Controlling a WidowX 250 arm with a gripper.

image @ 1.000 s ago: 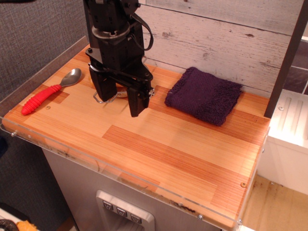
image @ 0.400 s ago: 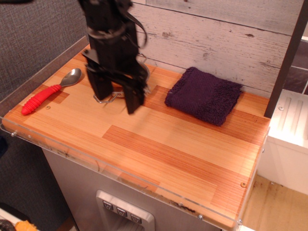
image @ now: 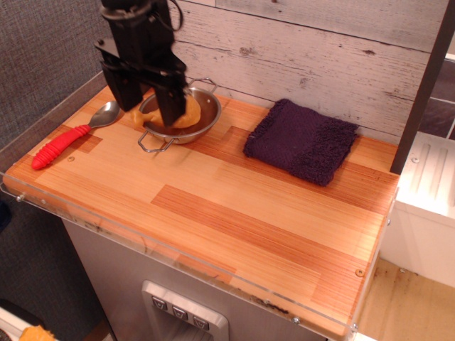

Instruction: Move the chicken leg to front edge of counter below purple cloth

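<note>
Chicken leg in bowl, behind fingers.

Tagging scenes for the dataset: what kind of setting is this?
Likely a toy kitchen mock-up in a lab: a small butcher-block counter with a clear acrylic rim, a whitewashed plank backdrop, and props, namely a steel bowl holding the chicken leg, a red-handled spoon and a purple cloth.

chicken leg: one, lying in the bowl
steel bowl: one, with two wire handles
spoon: one, red handle and metal scoop
purple cloth: one, folded
surface: one wooden top
claw: one, with two fingers
</note>
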